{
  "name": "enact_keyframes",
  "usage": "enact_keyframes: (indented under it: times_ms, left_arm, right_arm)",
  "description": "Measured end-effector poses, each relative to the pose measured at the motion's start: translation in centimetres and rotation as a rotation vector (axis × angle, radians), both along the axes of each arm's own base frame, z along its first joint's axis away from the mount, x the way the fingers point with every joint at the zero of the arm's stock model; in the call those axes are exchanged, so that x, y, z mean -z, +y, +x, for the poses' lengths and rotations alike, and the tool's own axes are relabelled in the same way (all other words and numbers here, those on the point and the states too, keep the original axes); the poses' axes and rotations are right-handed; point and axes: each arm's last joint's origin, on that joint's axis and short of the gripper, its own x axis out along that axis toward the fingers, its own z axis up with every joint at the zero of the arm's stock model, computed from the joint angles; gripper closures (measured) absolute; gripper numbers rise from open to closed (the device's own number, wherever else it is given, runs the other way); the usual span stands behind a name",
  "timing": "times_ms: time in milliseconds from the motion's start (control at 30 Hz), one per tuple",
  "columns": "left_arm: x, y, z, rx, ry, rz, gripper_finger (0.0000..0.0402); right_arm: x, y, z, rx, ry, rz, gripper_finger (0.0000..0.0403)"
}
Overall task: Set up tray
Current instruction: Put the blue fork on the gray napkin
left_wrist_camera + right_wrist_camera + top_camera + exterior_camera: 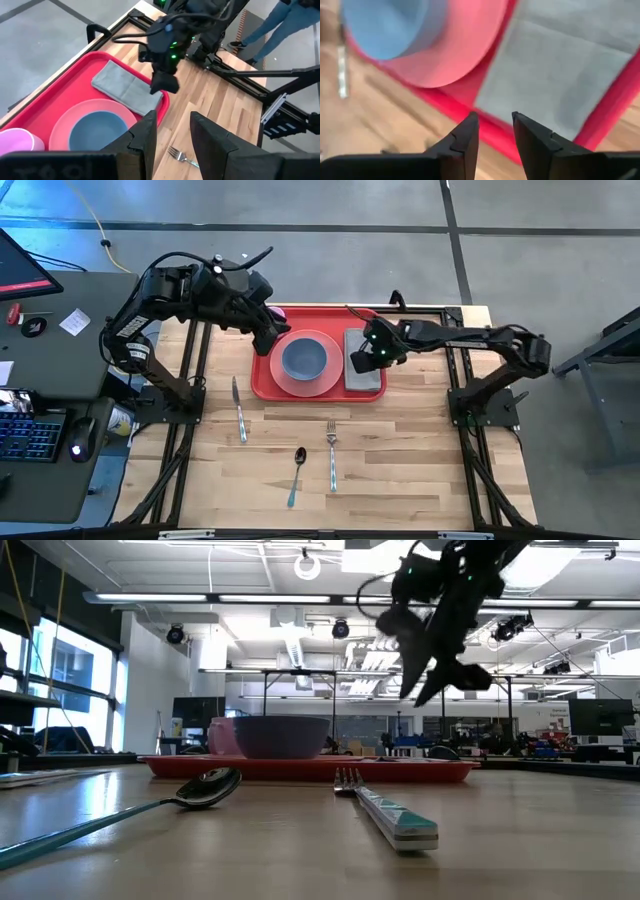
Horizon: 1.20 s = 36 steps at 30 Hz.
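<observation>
The red tray [262,380] is seen at the far middle of the wooden table [400,450]. A pink plate [325,380] with a blue bowl [303,358] is held in it, and a grey cloth [364,375] is laid flat beside the plate. The right gripper [362,361] is held just above the cloth, with its fingers a little apart and nothing between them. The left gripper [268,338] is kept at the tray's left edge, partly open and empty. A knife [239,412], spoon [296,474] and fork [332,452] are laid on the table nearer the front.
</observation>
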Motion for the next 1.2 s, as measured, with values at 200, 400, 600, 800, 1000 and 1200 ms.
enact_keyframes:
  times_ms: [200,400,600,800,1000,1200]
  left_arm:
    - [-0.1,0.0,0.1,0.036,-0.004,0.048,0.025]
    - [-0.7,-0.2,-0.5,0.125,-0.035,0.094,0.025]
    - [-1.1,-0.5,-1.9,0.197,-0.038,0.124,0.025]
    - [-1.7,-0.8,-4.0,0.203,-0.052,0.113,0.025]
    - [-2.0,-0.9,-5.1,0.154,-0.074,0.055,0.025]
    - [-2.3,-0.8,-5.7,0.078,-0.105,0.012,0.025]
  right_arm:
    - [-2.2,2.6,0.3,-0.062,-0.119,-0.048,0.0294]
    - [-3.3,4.8,1.5,-0.111,-0.251,-0.066,0.0309]
    - [-2.6,5.2,1.5,0.013,-0.182,-0.064,0.0319]
    - [-2.2,8.4,1.0,0.094,-0.092,0.041,0.0332]
    - [-2.0,12.9,0.7,0.101,-0.061,0.074,0.0359]
    - [-3.1,15.6,0.6,0.053,-0.069,0.035,0.0383]
